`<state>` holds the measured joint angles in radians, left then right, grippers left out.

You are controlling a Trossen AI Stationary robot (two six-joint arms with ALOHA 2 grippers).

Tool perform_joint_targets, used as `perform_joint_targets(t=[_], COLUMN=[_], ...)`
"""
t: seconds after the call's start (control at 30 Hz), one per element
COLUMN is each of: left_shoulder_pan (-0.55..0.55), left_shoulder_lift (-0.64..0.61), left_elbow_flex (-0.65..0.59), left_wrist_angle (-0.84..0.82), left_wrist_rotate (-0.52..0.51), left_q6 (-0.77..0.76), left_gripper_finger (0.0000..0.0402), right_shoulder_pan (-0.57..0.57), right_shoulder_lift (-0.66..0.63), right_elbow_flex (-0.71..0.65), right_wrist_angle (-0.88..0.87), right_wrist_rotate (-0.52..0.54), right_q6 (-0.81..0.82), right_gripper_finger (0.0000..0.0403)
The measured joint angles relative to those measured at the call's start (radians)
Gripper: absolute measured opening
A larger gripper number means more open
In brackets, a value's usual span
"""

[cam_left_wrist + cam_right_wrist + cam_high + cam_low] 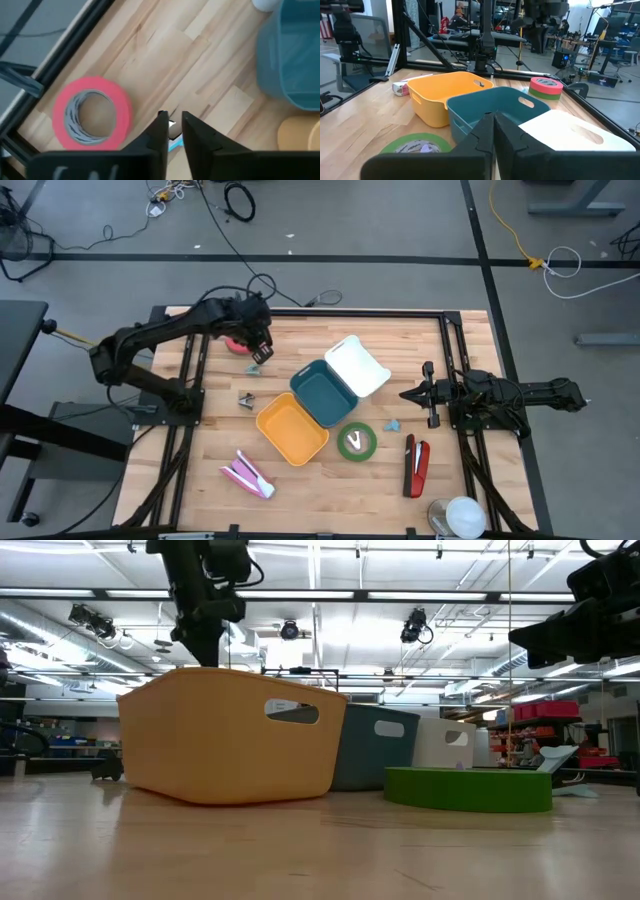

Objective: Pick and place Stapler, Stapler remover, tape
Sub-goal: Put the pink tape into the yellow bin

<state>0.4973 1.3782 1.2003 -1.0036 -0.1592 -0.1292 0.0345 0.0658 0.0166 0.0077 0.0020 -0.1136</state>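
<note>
The left gripper, fingers slightly parted and empty, hovered beside the red tape roll near the table's far-left edge. Teal bin stood nearby. The red stapler lay lengthwise front-to-back. The right gripper was closed.

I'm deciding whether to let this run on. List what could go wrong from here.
1. The left end effector stands narrowly parted over a small blue-and-white item; it may slip free.
2. The red tape roll lies close beside it, near the table edge, and could get nudged off.
</note>
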Motion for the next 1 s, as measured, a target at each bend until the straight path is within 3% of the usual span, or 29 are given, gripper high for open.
perform_joint_targets(t=[0.3, 0.53, 0.73, 1.0], left_shoulder_pan=[0.021, 0.076, 0.134, 0.188], left_shoulder_lift=[0.097, 0.177, 0.23, 0.271], left_elbow_flex=[0.0, 0.0, 0.0, 0.0], left_wrist_angle=[-0.009, -0.04, -0.072, -0.076], left_wrist_rotate=[0.0, 0.007, 0.007, -0.014], left_q6=[-0.017, -0.017, -0.016, -0.001], left_gripper_finger=[0.0159, 0.021, 0.0232, 0.0234], right_shoulder_pan=[0.0, 0.0, 0.0, 0.0], right_shoulder_lift=[0.0, 0.0, 0.0, 0.0], right_elbow_flex=[0.0, 0.0, 0.0, 0.0], right_wrist_angle=[0.0, 0.0, 0.0, 0.0], right_wrist_rotate=[0.0, 0.0, 0.0, 0.0], right_q6=[0.0, 0.0, 0.0, 0.0], right_gripper_finger=[0.0013, 0.0013, 0.0013, 0.0013])
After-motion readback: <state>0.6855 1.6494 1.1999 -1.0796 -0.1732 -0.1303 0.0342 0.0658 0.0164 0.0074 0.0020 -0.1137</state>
